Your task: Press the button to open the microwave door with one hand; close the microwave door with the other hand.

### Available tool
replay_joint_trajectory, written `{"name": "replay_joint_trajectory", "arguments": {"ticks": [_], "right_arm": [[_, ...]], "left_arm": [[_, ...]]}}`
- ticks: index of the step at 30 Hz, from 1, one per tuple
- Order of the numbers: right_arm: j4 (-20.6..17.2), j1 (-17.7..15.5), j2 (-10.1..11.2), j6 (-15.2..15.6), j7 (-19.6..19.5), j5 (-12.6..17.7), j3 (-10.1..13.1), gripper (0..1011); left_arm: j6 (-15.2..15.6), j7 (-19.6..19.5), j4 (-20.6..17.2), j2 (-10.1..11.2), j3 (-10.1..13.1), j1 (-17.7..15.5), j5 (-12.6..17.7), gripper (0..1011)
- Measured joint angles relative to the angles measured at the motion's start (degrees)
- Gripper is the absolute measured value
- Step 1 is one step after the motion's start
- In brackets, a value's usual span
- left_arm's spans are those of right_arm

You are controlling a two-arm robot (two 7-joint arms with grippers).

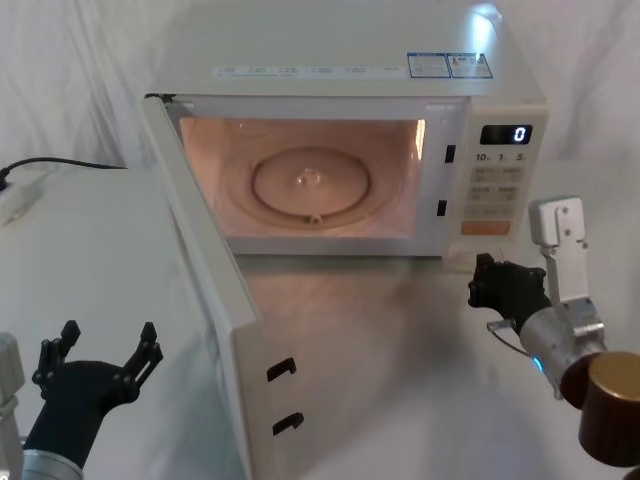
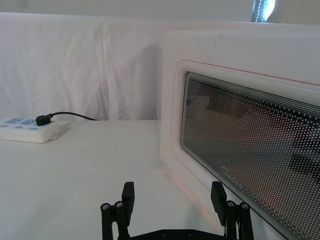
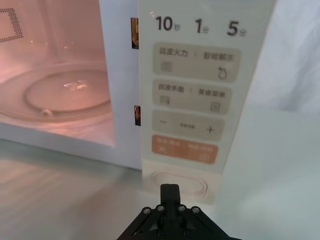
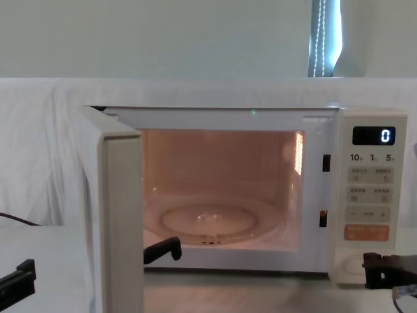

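Microwave door [image 1: 215,300], cream with dark dotted glass, swung fully open beside the spread-fingered left claw [image 1: 98,355]; right claw [image 3: 170,192], fingers together, just before the single pill-shaped button [image 3: 179,182].

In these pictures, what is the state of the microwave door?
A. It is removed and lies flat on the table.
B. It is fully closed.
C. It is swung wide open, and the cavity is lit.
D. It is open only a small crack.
C. The microwave door stands swung far out to the robot's left, and the glowing cavity with its glass turntable is in plain sight.
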Motion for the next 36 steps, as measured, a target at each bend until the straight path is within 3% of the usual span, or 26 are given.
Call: {"name": "replay_joint_trajectory", "arguments": {"ticks": [8,16,26,36], "right_arm": [[-4.22,-3.39,0.81,0.86,0.3,2.14,0.44,0],[-7.81,-6.63,0.98,-3.3,-1.88,4.0,2.22,18],[-9.86,-9.35,0.73,-7.65,-3.26,5.87,3.89,292],[-9.31,-10.5,0.08,-11.5,-3.67,6.75,4.2,628]], "left_arm": [[0.0,0.0,0.0,0.0,0.0,0.0,0.0,1001],[0.0,0.0,0.0,0.0,0.0,0.0,0.0,1001],[0.0,0.0,0.0,0.0,0.0,0.0,0.0,1001],[0.0,0.0,0.0,0.0,0.0,0.0,0.0,1001]]}}
